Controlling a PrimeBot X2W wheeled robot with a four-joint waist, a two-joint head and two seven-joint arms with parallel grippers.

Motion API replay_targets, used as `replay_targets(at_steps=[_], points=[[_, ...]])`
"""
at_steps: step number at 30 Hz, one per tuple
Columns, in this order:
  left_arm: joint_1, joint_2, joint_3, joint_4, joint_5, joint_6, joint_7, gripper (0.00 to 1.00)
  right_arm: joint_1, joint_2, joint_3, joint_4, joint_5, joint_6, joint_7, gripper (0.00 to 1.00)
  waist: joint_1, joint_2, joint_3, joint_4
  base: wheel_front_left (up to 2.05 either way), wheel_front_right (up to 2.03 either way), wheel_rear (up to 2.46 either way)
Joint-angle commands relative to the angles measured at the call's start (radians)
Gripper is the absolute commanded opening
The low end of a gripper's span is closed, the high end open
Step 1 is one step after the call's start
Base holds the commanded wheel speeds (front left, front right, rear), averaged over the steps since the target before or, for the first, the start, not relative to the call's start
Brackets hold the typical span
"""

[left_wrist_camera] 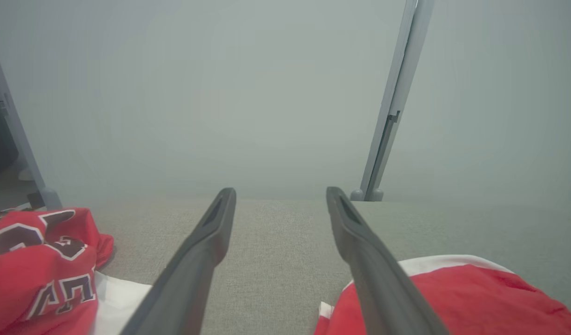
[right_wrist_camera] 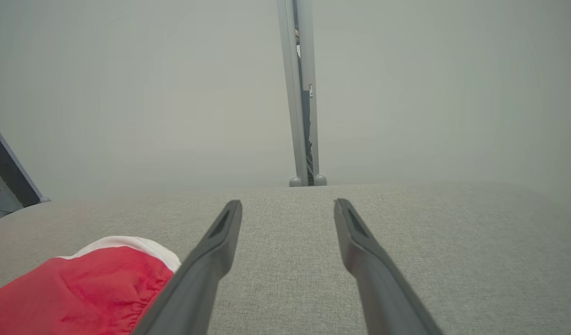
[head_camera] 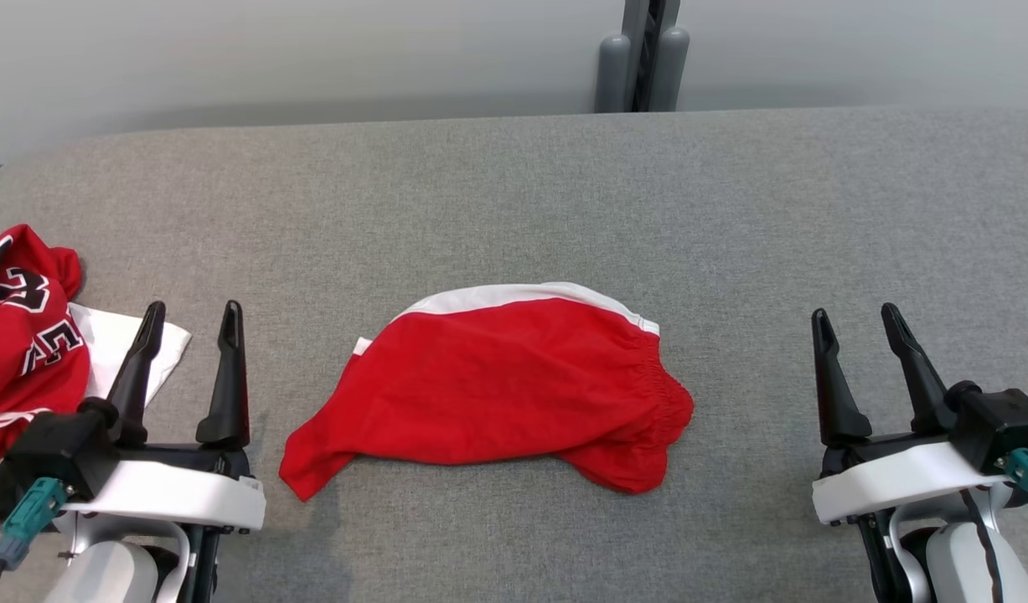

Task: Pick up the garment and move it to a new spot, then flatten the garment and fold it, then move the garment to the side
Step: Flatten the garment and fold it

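The garment (head_camera: 497,387) is a pair of red shorts with a white band along its far edge, lying loosely bunched on the grey table (head_camera: 514,193) in the middle. Its corner also shows in the left wrist view (left_wrist_camera: 471,298) and in the right wrist view (right_wrist_camera: 80,288). My left gripper (head_camera: 192,320) stands open at the lower left, well to the left of the shorts, with nothing between its fingers. My right gripper (head_camera: 857,325) stands open at the lower right, apart from the shorts, also empty.
A red jersey with black and white lettering (head_camera: 23,335) lies crumpled over a white cloth (head_camera: 124,347) at the table's left edge, just beside my left gripper. A grey post (head_camera: 643,59) rises behind the table's far edge against a pale wall.
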Motion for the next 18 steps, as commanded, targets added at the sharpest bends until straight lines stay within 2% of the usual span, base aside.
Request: replay_targets(at_steps=[1,8,18], points=[[-0.016,0.012,0.003,-0.015,0.000,-0.001,0.003,1.00,0.009,-0.006,0.000,-0.005,-0.001,0.000,0.005,1.00,0.0000,0.0000,-0.010,-0.004,0.00,0.00,0.00],[-0.004,0.038,-0.011,-0.022,0.015,-0.009,0.016,1.00,0.039,-0.006,0.010,-0.012,0.006,0.000,0.015,1.00,0.0000,0.0000,-0.041,-0.005,0.00,0.00,0.00],[0.016,0.041,-0.013,-0.002,0.004,-0.007,0.012,1.00,0.056,-0.006,0.015,-0.018,0.012,0.000,0.027,1.00,0.0000,0.0000,-0.052,0.004,0.00,0.00,0.00]])
